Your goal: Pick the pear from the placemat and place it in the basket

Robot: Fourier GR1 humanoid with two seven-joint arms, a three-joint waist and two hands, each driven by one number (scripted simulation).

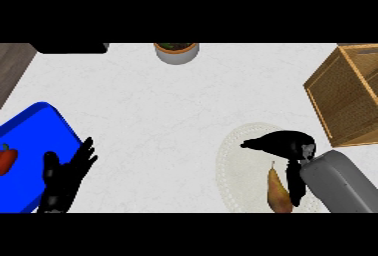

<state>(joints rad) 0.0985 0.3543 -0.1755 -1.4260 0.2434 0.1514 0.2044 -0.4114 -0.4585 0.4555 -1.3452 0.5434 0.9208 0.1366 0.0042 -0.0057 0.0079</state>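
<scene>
A yellow-brown pear point(277, 194) lies on the round white placemat point(230, 165) at the lower right, its stem pointing away from me. My right hand point(284, 142) hovers over the mat just beyond the pear, fingers stretched to the left. Its thumb point(295, 186) reaches down along the pear's right side, and nothing is held, so the hand is open. The woven basket point(347, 95) stands at the right edge, beyond the mat. My left hand point(68, 175) rests open at the lower left, fingers up.
A blue board point(33, 145) with a red pepper point(7, 159) lies at the left edge, beside my left hand. A grey pot with a plant point(176, 52) and a dark object point(70, 48) sit along the far edge.
</scene>
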